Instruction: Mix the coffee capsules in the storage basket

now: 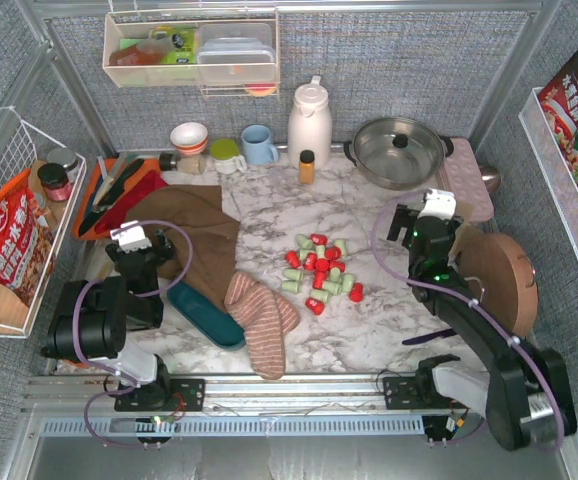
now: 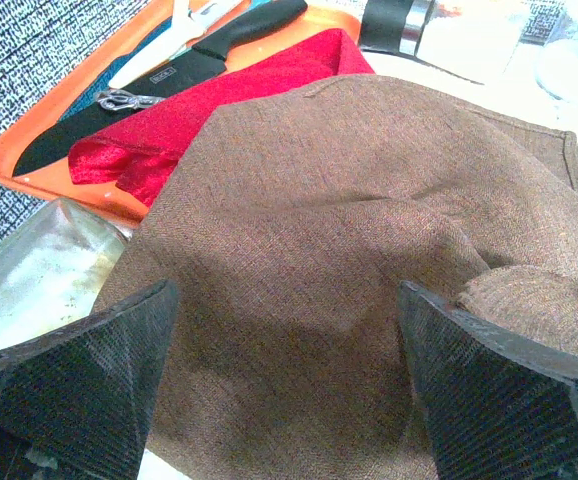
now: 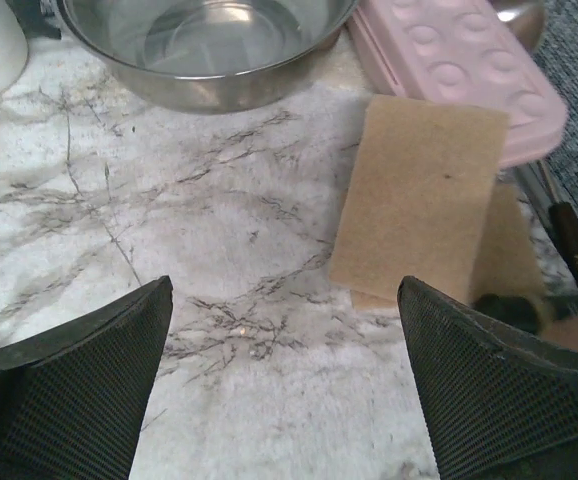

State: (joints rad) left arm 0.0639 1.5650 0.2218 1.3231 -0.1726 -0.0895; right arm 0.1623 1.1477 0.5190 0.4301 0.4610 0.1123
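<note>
A striped cloth [image 1: 261, 318] lies against one side of the storage basket [image 1: 201, 314]. The left gripper [image 2: 284, 300] and right gripper [image 3: 285, 300] gape, empty.

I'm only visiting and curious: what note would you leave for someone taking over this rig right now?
Left pincer: open, empty, above the brown cloth.
Right pincer: open, empty, above bare table near the steel pot.
Coffee capsules: red and green, heaped loose mid-table.
Storage basket: by the left arm, its side against a striped cloth, no capsules visible inside.
Done: nothing yet. Left: the mixing.
</note>
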